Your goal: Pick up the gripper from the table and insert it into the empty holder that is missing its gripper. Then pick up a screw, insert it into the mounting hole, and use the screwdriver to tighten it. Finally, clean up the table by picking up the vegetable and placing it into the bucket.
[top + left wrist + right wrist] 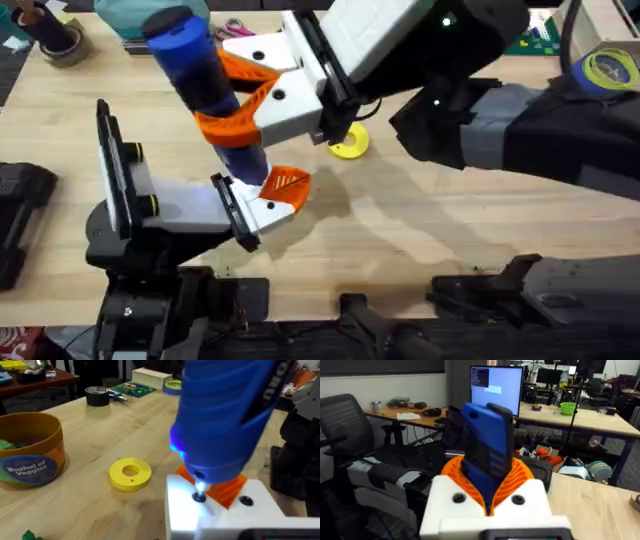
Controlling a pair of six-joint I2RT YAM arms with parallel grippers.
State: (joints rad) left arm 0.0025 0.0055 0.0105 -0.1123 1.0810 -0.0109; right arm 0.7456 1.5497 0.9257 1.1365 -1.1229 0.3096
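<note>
My right gripper (240, 105) (487, 477) reaches across from the right, shut on the blue screwdriver (205, 75) (225, 415) (487, 450), which stands nearly upright. Its bit rests on a screw (199, 496) in the white holder (262, 208) (220, 517), and a light glows at its tip. The orange gripper (232, 487) sits in that holder, at the tip of my left gripper (285, 188) (225, 489), whose fingers look shut. The brown bucket (47, 435) with green toys inside stands beyond. A green knobbly vegetable (30, 535) lies on the table near it.
A flat yellow disc (349, 145) (130, 474) lies just past the holder. Along the far edge are a black tape roll (97, 396), blue-handled pliers (120, 397), a green board (132, 388) and a blue-yellow tape roll (608, 70) (172, 385). A brown tape roll (60, 45) sits far left.
</note>
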